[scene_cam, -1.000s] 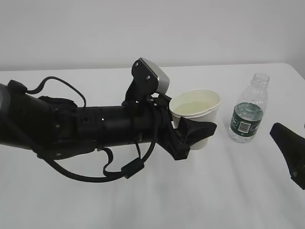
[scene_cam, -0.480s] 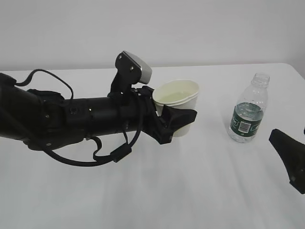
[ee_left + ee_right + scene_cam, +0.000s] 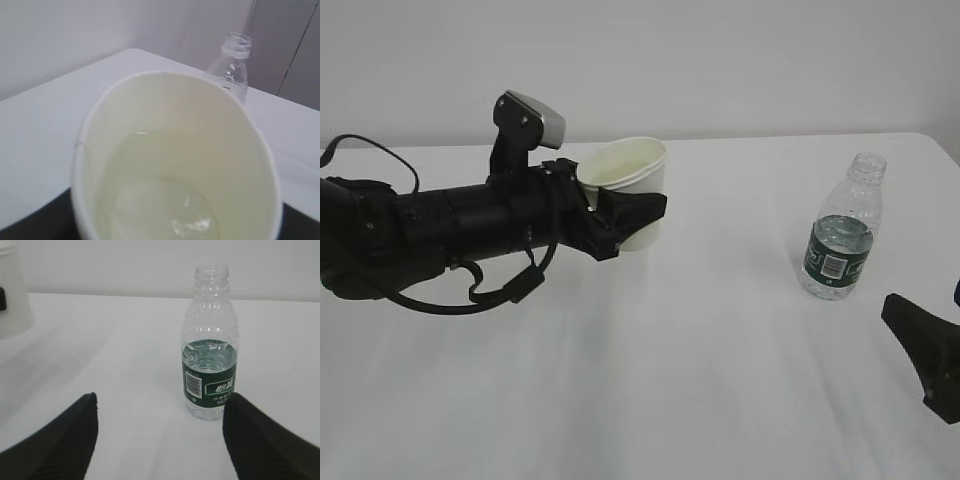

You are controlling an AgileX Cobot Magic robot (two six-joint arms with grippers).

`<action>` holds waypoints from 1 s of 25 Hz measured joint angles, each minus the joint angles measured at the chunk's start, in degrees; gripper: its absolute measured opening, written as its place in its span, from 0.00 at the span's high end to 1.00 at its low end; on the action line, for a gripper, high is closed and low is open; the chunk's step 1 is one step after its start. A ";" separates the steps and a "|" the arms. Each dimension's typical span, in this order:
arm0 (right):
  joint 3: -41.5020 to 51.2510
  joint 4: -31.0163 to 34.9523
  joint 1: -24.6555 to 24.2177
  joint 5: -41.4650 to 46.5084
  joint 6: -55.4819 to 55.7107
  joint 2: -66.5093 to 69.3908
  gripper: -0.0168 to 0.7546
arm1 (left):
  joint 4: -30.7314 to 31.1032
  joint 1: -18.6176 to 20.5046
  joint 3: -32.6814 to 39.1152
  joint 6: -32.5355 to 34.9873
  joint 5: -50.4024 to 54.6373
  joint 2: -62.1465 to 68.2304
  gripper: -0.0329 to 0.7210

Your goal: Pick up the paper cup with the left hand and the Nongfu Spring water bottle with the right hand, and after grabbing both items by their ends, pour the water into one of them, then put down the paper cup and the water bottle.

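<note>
we hold the paper cup [image 3: 625, 190] in our left claw [image 3: 625, 222], the jaws closed around its lower wall, above the white bench [image 3: 670, 380] at the left of the exterior view. the left wrist view looks straight into the cup, where a shallow pool of water [image 3: 160, 205] lies at the bottom. the step in hand looks like setting the cup down: we should keep it level, lower it straight until the base sits flat on the bench, and only then ease the jaws apart, so nothing slops over the rim. the cup's long axis is close to upright, mouth up, leaning slightly.

the nongfu spring water bottle [image 3: 842, 228] stands well apart on the right, upright, its open neck pointing up and its barcode patch facing the exterior camera, roughly half full. our right claw [image 3: 160, 435] is spread wide and grips nothing, low on the near side of the bottle.
</note>
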 joint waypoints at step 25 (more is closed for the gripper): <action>0.00 0.00 0.00 0.64 -2.00 0.00 0.21 | 2.09 11.88 5.11 4.21 -5.49 -0.12 0.38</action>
